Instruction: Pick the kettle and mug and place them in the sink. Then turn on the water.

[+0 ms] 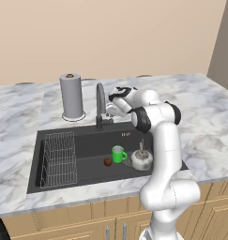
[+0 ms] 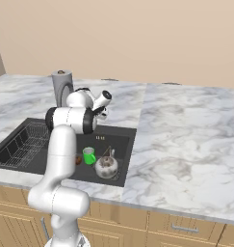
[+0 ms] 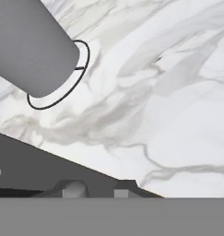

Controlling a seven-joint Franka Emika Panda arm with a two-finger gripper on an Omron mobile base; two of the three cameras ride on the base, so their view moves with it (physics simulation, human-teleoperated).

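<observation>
Kettle and mug lay in the sink; water step was in hand. Gripper hung by the faucet; I couldn't tell the fingers' state. Next: nudge the handle.

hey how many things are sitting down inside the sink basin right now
4: the wire rack at the left end of the sink, then the green mug, a small brown-red object beside it, and the kettle at the right end. The arm may hide more.

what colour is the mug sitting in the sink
Bright green; the mug shows best in the left base view, beside the kettle.
</observation>
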